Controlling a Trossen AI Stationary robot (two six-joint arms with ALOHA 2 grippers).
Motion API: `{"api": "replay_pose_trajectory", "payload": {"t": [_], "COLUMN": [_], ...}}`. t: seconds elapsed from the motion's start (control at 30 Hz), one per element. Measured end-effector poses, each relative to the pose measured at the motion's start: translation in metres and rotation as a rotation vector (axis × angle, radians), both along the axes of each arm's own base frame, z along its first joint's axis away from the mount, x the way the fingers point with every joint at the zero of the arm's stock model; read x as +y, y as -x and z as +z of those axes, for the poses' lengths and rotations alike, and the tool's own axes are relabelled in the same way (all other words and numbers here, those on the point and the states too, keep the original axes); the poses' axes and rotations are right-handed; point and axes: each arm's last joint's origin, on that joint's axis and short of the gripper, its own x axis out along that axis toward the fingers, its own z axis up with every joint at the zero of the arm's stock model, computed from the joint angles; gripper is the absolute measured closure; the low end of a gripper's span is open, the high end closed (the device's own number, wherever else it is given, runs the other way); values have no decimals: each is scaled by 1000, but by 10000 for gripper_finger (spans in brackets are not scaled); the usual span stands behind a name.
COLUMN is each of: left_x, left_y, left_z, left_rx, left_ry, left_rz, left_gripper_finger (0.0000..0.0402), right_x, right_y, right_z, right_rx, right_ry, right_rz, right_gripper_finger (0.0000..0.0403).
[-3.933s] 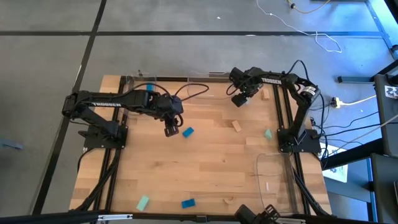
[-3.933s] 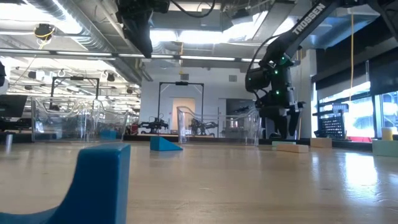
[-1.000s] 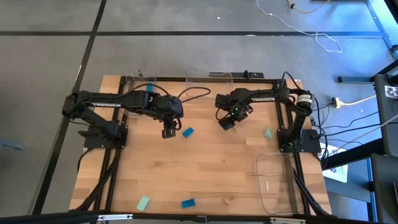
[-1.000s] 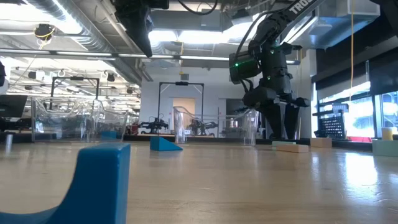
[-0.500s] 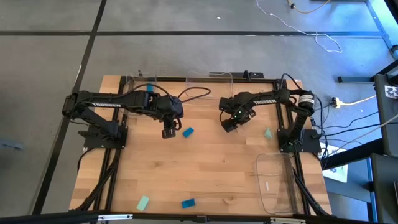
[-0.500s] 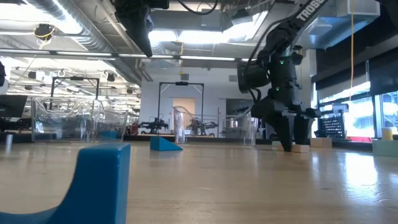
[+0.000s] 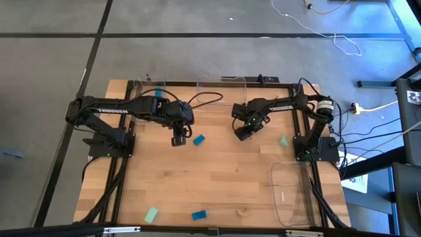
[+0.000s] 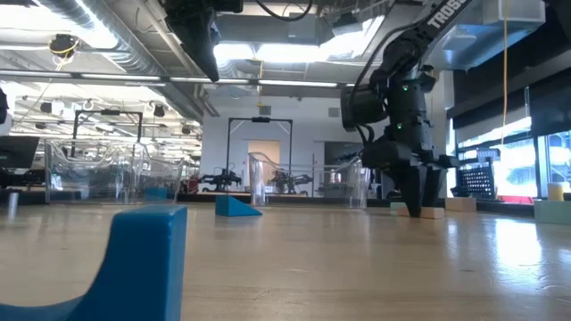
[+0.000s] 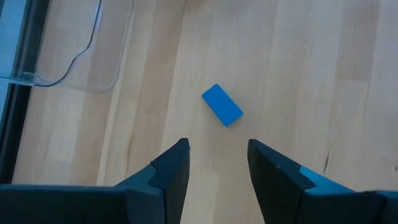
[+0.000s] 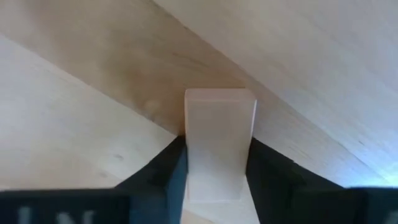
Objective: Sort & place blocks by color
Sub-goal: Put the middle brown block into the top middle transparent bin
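Note:
My right gripper (image 7: 242,133) stands low at the table's middle right, shut on a tan wood block (image 10: 219,118); the low view shows it (image 8: 419,207) down at the tabletop. My left gripper (image 7: 179,139) hangs open above the table's middle left, and a bright blue block (image 9: 222,105) lies flat just ahead of its fingers (image 9: 174,165). That same blue block (image 7: 198,139) lies to the right of the left gripper. More blocks lie flat on the table: mint green (image 7: 283,141), mint green (image 7: 151,214), blue (image 7: 199,214). My right gripper pinches the tan wood block between its two fingers (image 10: 171,168), one on each long side, with the block's end (image 10: 219,99) sticking out ahead. The fingers come from above, pointing down, and lie along the block. In the low view the block (image 8: 433,212) rests on the table.
Clear plastic trays stand at the far left (image 7: 141,89), far middle (image 7: 220,85) and near right (image 7: 293,194); a blue block (image 7: 158,93) lies in the far-left one. Open wood lies across the table's middle and near side. A blue block (image 8: 143,259) looms close in the low view.
My right gripper has moved toward the table's near edge and come down onto the tan block, its fingers drawing in around it. For the last half second it has stayed there. The left arm has kept still.

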Motion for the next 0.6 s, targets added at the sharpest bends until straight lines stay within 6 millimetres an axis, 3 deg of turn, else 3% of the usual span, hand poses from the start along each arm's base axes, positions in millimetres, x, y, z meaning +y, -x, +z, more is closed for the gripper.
{"api": "replay_pose_trajectory", "payload": {"t": [0.37, 0.6], "left_x": [0, 0], "left_y": [0, 0], "left_z": [0, 0], "left_rx": [0, 0], "left_ry": [0, 0], "left_rz": [0, 1], "left_gripper_finger": [248, 248], "right_x": [0, -4], "right_y": [1, -11], "right_z": [10, 52], "right_rx": [-42, -124], "right_ry": [12, 50], "right_rz": [80, 109], "right_gripper_finger": [274, 274]}}
